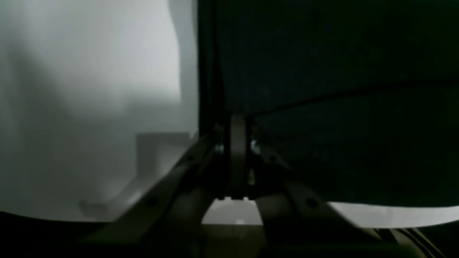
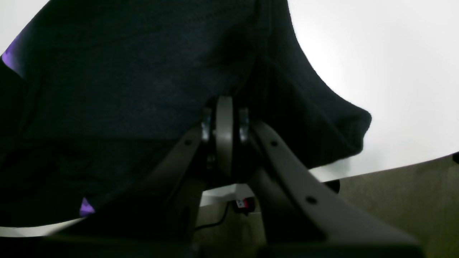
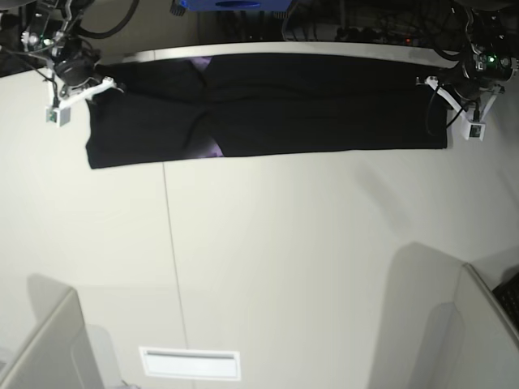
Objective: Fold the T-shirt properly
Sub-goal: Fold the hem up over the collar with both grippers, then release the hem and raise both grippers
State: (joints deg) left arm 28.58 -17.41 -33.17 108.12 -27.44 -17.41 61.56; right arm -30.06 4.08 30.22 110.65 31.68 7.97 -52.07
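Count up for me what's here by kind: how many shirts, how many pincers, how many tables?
T-shirt: 1, black, stretched in a long band between the two pincers
Pincers: 2, the left pincer and the right pincer, each shut on a shirt end
Table: 1, white
Total: 4

Left gripper (image 1: 237,157) fingers pinched together; right gripper (image 2: 224,139) likewise; arms spread wide.
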